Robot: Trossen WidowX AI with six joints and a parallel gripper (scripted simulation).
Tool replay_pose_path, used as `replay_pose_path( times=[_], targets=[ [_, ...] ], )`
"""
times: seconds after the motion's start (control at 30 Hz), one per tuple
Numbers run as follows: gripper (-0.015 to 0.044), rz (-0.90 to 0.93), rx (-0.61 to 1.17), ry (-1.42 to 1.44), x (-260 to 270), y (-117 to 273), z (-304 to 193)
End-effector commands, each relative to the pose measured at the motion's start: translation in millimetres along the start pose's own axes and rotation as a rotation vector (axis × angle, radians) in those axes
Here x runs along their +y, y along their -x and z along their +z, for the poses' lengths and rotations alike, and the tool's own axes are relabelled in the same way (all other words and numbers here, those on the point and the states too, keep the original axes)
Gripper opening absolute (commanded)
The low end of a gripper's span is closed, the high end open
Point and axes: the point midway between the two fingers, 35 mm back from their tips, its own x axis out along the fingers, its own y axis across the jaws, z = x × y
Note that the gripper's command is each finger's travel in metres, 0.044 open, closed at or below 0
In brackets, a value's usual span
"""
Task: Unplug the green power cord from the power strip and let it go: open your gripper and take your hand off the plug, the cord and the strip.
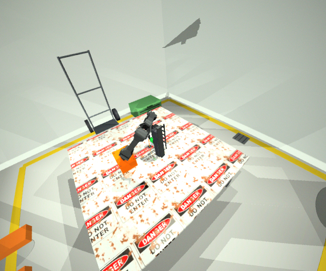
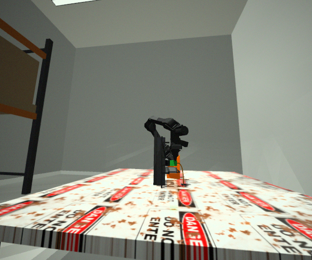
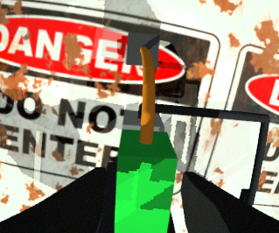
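1 room with grey walls is seen, its floor edged by a yellow line. 1 table point(image 1: 163, 204), covered in rust-stained "DANGER DO NOT ENTER" signs, is set well apart from the walls, with open surface on every side of the arm. 1 hand truck point(image 1: 90, 93) and 1 green crate point(image 1: 144, 104) are placed beyond the far edge. 1 arm point(image 1: 136, 138) is mounted on 1 orange base point(image 1: 125, 163). 1 power strip point(image 1: 158, 141) is stood upright. 1 green plug point(image 3: 143, 194) is held low against the strip's face, with 1 brown cord point(image 3: 149, 98) trailing to the table. The gripper point(image 3: 147, 172) is parted narrowly around the plug, not clamped on it.
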Motion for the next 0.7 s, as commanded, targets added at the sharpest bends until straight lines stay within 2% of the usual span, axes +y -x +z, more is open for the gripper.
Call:
replay_pose_path(
  times=[0.0, 0.2, 0.33, 0.67],
  targets=[
    [0.0160, -0.005, 0.003, 0.001, -0.4, -3.9, -1.3],
    [0.0160, -0.005, 0.003, 0.001, -0.4, -9.6, -1.4],
    [0.0055, -0.001, -0.001, -0.003, -0.3, -7.0, -1.0],
    [0.0000, -0.001, -0.001, -0.003, -0.4, -7.0, -0.2]
  ],
)
